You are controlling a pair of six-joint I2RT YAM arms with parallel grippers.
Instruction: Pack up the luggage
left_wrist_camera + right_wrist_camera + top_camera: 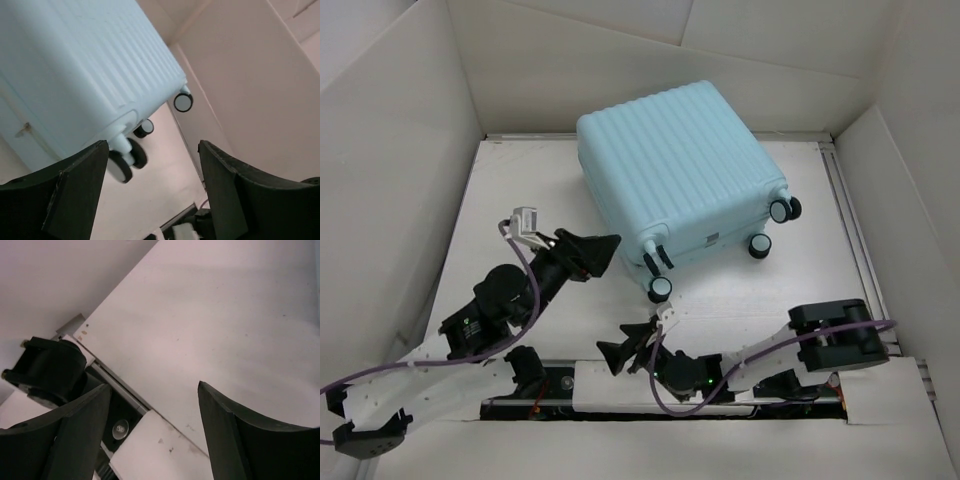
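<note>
The luggage lies shut — pale aqua, ribbed, casters nearward; left gripper and right gripper both gape empty.

"Where does the luggage lie?"
"Closed, flat on the table, toward the far edge, wheels facing the near edge."
"And the arms?"
"The left end effector, fingers spread, is just beside the luggage's near-left corner. The right end effector is low by the near edge."

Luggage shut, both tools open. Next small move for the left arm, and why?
Probably ease the left tool forward to the near corner of the luggage: it lies closed, that tool is open just short of it, and the right tool sits farther back.
</note>
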